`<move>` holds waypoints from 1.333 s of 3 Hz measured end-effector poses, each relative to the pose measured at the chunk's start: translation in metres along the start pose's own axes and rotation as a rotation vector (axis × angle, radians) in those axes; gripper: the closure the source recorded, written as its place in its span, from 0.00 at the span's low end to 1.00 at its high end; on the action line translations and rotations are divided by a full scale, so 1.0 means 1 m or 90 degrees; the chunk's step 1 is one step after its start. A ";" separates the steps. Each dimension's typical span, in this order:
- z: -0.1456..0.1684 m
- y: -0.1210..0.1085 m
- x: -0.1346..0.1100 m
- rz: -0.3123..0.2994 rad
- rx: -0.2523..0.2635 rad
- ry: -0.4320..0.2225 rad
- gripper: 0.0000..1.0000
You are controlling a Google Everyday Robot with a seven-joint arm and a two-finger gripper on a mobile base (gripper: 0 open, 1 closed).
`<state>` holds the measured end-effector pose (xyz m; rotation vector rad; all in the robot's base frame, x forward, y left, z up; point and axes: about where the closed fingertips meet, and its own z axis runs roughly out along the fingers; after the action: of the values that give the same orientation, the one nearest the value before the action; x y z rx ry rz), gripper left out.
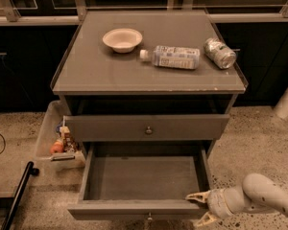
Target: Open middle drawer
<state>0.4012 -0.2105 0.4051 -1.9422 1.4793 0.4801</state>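
While the middle drawer (144, 178) is standing pulled well out of the cabinet (86, 75) toward the camera, its wide front running left to right, the gripper (201, 207) is hovering at the drawer's front right corner, fingers spread, gripping nothing. Pulling is looking essentially finished; the next move is calling for backing away without nudging the front.

— What lies on the grey cabinet top (105, 75)?
— A pale round bowl (122, 39) at back left, a clear plastic bottle (173, 57) on its side to the right, then a dented metal can (220, 52).
— Below?
— The wide grey middle drawer (144, 178) juts forward under the upper drawer front (105, 127). The gripper (194, 209), fingers apart, is at its front right corner.
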 end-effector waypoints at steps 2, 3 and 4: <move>-0.008 -0.004 -0.011 -0.021 0.001 0.003 0.00; -0.033 -0.013 -0.034 -0.061 0.013 0.022 0.00; -0.074 -0.028 -0.055 -0.096 0.028 0.061 0.00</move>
<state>0.4043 -0.2174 0.5010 -2.0478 1.3770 0.2879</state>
